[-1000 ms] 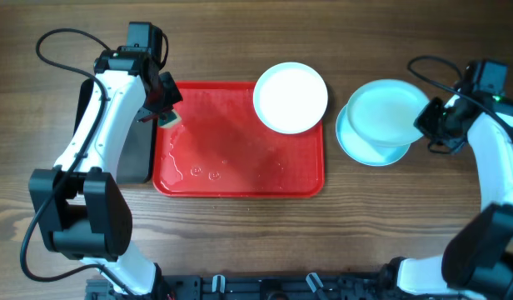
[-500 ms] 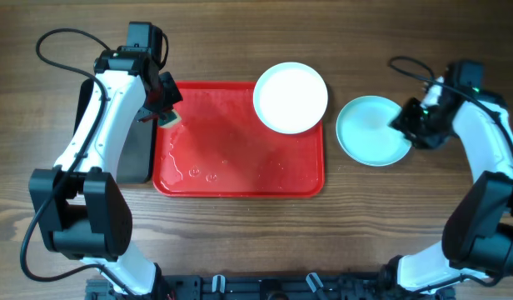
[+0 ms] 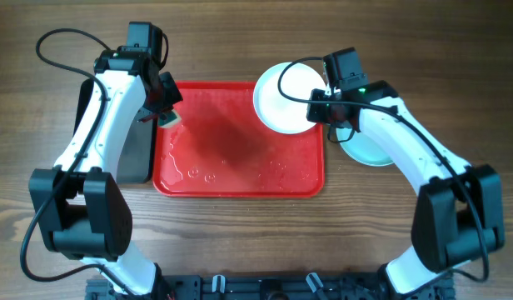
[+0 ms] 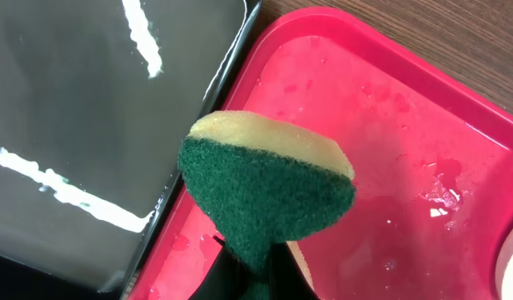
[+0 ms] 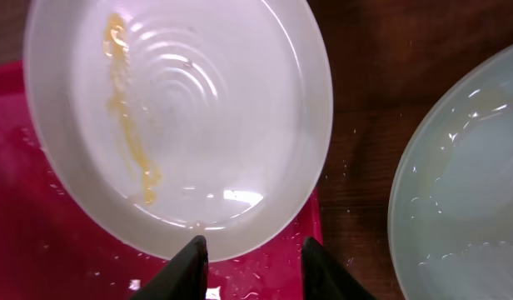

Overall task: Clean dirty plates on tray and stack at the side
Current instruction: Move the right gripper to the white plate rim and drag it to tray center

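Overhead view.
- White plate [image 3: 283, 98]: sits at the far right corner of the red tray [image 3: 240, 158], overhanging its rim. It has not been cleaned or stacked.
- Right gripper [image 3: 321, 111]: at the plate's right edge. Its opening cannot be read from this view.
- Turquoise plate [image 3: 366, 152]: on the table just right of the tray, half hidden under the right arm. Whether a second plate lies beneath it cannot be told.
- Left gripper [image 3: 163, 110]: over the tray's far left corner, carrying a sponge [image 3: 170, 121], beside the black tray [image 3: 138, 158].

Left wrist view.
- Sponge [image 4: 265, 183]: green scouring face over a yellow body, pinched at its lower end by the closed claw. It hangs above the wet tray corner [image 4: 390, 125] and is well apart from any plate.

Right wrist view.
- White plate [image 5: 215, 125]: carries a yellow streak [image 5: 123, 108] down its left half.
- Right claw [image 5: 255, 268]: part open and holding nothing. Its fingers [image 5: 188, 267] stand to either side of the plate's near rim.
- Turquoise plate [image 5: 465, 192]: lies apart from the white plate, at right.

Judged step: take hold of the white plate so it can be scrubbed.
Handling advice:
- Slip one finger under the overhanging rim and the other over it.
- Close firmly, since the surface looks wet and slippery.
- Keep the plate level.
- Hold the streaked side towards the sponge.
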Robot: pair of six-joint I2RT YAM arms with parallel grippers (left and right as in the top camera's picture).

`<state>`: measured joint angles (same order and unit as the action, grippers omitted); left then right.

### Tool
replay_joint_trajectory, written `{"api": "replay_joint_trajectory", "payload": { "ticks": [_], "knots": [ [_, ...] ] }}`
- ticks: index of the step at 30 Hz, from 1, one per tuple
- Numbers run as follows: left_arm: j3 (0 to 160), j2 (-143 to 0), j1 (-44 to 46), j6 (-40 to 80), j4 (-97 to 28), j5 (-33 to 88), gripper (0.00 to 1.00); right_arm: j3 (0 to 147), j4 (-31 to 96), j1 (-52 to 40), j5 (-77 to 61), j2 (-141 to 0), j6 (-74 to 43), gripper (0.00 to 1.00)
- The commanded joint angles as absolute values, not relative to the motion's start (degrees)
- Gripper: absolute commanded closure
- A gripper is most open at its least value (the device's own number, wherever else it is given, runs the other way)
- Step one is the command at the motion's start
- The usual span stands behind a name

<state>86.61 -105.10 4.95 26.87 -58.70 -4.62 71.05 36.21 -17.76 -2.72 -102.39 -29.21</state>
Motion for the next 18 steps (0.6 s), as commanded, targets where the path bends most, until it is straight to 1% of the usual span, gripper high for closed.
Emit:
{"api": "replay_joint_trajectory", "payload": {
  "ticks": [1,7,10,14,16,18],
  "knots": [
    [86.24,-105.49,4.64,26.17,-58.59,-4.29,0.96,71.99,36.42,-18.85,-1.28,-106.74,-32.67,0.65],
    [86.24,-105.49,4.64,26.17,-58.59,-4.29,0.96,71.99,34.57,-21.3,-2.74,-110.48,-33.23,0.66],
    [86.24,-105.49,4.64,26.17,-58.59,-4.29,0.96,71.94,35.0,-22.94,-3.18,-112.01,-33.21,0.71],
    [86.24,-105.49,4.64,26.15,-58.63,-4.29,0.96,71.94,35.27,-24.95,-7.14,-112.57,-32.91,0.79],
    [86.24,-105.49,4.64,26.15,-58.63,-4.29,0.96,71.94,35.22,-26.92,-10.0,-112.57,-32.05,0.82],
    [86.24,-105.49,4.64,26.15,-58.63,-4.29,0.96,71.94,35.22,-29.85,-11.81,-112.55,-31.4,0.82]
  ]
}}
